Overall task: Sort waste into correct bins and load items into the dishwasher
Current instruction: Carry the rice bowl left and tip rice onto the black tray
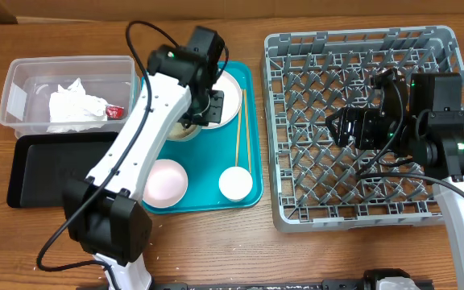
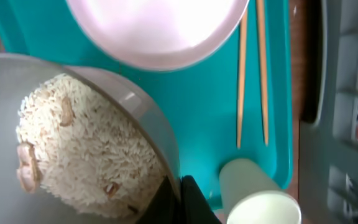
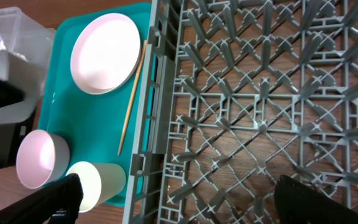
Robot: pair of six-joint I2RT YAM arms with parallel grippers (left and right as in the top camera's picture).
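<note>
My left gripper [image 2: 180, 202] is shut on the rim of the pale grey-green bowl [image 2: 73, 143], which holds rice-like scraps [image 2: 86, 149]. In the overhead view the arm hides most of that bowl [image 1: 180, 132] above the teal tray. The white plate [image 1: 225, 95], the chopsticks [image 1: 242, 141], the white cup [image 1: 236, 183] and the pink bowl [image 1: 165, 181] lie on the tray. My right gripper [image 1: 353, 127] is open and empty above the grey dish rack [image 1: 361, 201]. The clear tub [image 1: 22, 76] holds crumpled napkins [image 1: 75, 105] and a red wrapper [image 1: 115, 111]. The black tray [image 1: 51, 165] lies in front of it.
The teal tray [image 1: 248, 193] lies between the tub and the rack. In the right wrist view the rack wall [image 3: 148, 124] stands close beside the tray, the cup [image 3: 98, 183] and the pink bowl [image 3: 39, 158]. Brown table wood surrounds everything.
</note>
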